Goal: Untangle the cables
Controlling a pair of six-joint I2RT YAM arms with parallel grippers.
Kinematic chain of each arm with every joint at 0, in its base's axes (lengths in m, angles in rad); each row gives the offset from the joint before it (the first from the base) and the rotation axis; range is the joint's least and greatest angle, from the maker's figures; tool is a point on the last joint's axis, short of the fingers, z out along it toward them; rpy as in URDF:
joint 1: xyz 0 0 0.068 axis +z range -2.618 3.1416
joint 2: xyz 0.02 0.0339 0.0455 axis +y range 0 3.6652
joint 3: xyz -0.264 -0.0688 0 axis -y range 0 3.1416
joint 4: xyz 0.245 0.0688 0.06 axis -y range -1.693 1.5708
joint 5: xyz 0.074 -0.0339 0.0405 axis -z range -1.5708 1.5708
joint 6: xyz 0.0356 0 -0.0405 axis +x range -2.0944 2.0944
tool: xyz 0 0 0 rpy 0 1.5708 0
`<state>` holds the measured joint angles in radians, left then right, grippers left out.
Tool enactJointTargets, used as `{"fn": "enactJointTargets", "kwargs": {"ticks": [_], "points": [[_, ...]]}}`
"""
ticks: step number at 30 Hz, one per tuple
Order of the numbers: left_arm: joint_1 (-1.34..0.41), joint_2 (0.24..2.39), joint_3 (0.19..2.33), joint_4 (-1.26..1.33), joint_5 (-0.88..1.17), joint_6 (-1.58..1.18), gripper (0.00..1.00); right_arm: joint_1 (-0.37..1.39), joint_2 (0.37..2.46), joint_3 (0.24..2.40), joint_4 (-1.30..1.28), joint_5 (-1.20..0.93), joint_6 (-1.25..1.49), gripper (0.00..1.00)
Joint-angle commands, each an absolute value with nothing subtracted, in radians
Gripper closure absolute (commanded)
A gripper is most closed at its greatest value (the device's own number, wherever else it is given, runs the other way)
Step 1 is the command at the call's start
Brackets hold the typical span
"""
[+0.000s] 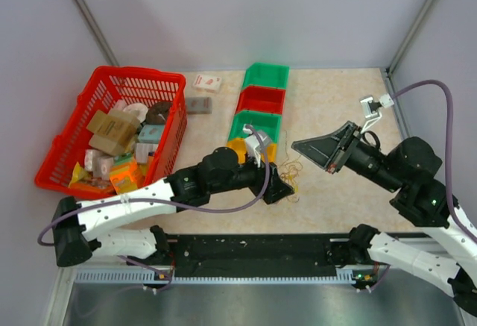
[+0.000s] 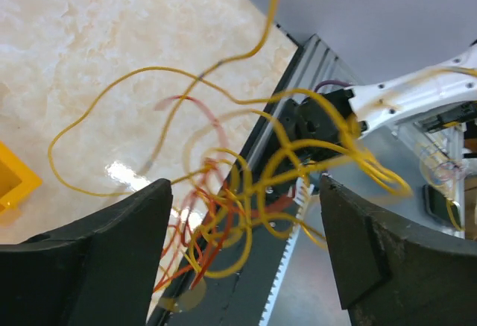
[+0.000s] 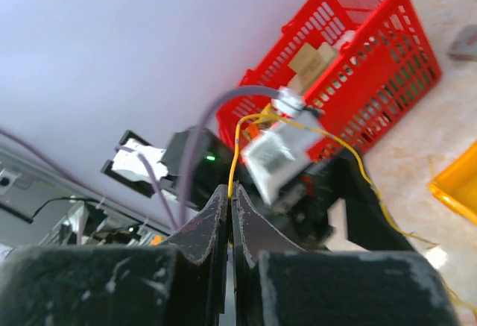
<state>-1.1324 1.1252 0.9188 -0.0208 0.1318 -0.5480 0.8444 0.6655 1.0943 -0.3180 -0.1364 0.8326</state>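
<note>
Right gripper (image 3: 230, 192) tight on one thin, wiry yellow cable (image 3: 234, 154)

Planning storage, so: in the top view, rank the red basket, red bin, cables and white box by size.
1. red basket, by far.
2. red bin.
3. cables and white box look about alike; the thin strands' spread is hard to judge.

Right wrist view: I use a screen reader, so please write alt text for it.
The right gripper, shut, pinches a thin yellow cable that rises from its fingertips, arcs past the left arm and drops toward the table at right. A red basket stands behind, and a yellow bin shows at the right edge.
</note>
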Motion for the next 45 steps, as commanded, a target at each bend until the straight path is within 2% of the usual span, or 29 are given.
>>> {"fn": "enactJointTargets", "kwargs": {"ticks": [1,5,7,10,15,20,24,28,32,38,42,45], "points": [[-1.135,1.219,0.971,0.083,0.084,-0.531,0.22,0.854,0.701,1.118,-0.166,-0.247,0.9,1.0],[-1.135,1.265,0.94,0.084,0.054,-0.541,0.61,0.856,0.71,1.178,-0.216,-0.2,0.858,1.0],[-1.134,1.264,0.899,0.061,0.052,-0.561,0.73,0.856,0.727,1.265,-0.317,-0.131,0.781,1.0],[-1.134,1.22,0.801,0.023,0.04,-0.575,0.81,0.854,0.755,1.399,-0.426,-0.002,0.657,1.0],[-1.132,1.068,0.606,-0.034,-0.055,-0.618,0.82,0.856,0.762,1.552,-0.456,0.224,0.468,1.0],[-1.126,0.93,0.488,-0.083,-0.173,-0.647,0.98,0.854,0.762,1.667,-0.453,0.357,0.351,1.0],[-1.117,0.887,0.479,-0.138,-0.23,-0.646,1.0,0.854,0.77,1.723,-0.442,0.39,0.287,1.0],[-1.115,0.859,0.502,-0.181,-0.247,-0.627,1.0,0.854,0.758,1.674,-0.463,0.426,0.278,1.0],[-1.115,0.813,0.521,-0.242,-0.281,-0.63,1.0,0.856,0.724,1.518,-0.469,0.451,0.327,1.0],[-1.114,0.694,0.497,-0.313,-0.331,-0.641,1.0,0.854,0.807,1.361,-0.44,0.251,0.402,1.0],[-1.114,0.649,0.451,-0.316,-0.319,-0.663,1.0,0.856,0.909,1.303,-0.316,0.051,0.417,1.0],[-1.114,0.621,0.428,-0.322,-0.319,-0.683,1.0,0.854,0.974,1.285,-0.229,-0.02,0.423,1.0]]}}
